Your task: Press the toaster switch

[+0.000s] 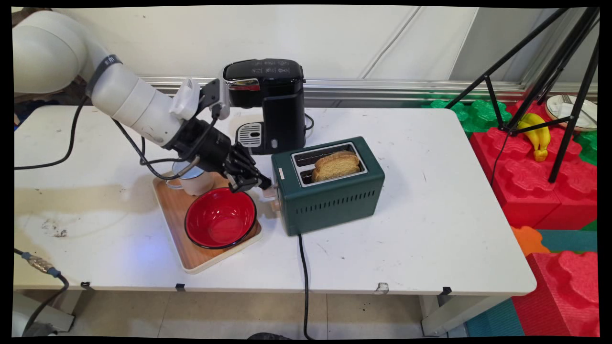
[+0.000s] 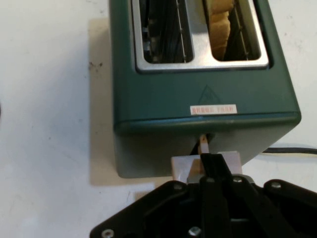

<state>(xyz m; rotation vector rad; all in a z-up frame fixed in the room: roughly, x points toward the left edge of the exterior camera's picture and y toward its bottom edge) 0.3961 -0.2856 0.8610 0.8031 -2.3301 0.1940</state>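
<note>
Gripper at the toaster's lever end.
Main view: the gripper [image 1: 258, 183], fingers pressed together, touches the lever [image 1: 270, 192] of the green toaster [image 1: 330, 191], which holds toast [image 1: 336, 166]; a red bowl [image 1: 220, 218] and mug [image 1: 193, 179] sit on a tray [image 1: 191, 255] beside it. Hand view: closed fingers [image 2: 214, 168] rest on the pale lever [image 2: 205, 163]; toast [image 2: 220, 27] fills the right slot.

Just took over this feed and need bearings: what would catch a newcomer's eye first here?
The green toaster at the table's middle, with toast standing in its nearer slot. The gripper sits at the toaster's left end, its fingers shut over the pale lever there. Just left, a red bowl rests on a wooden tray, with a black coffee machine behind.
</note>
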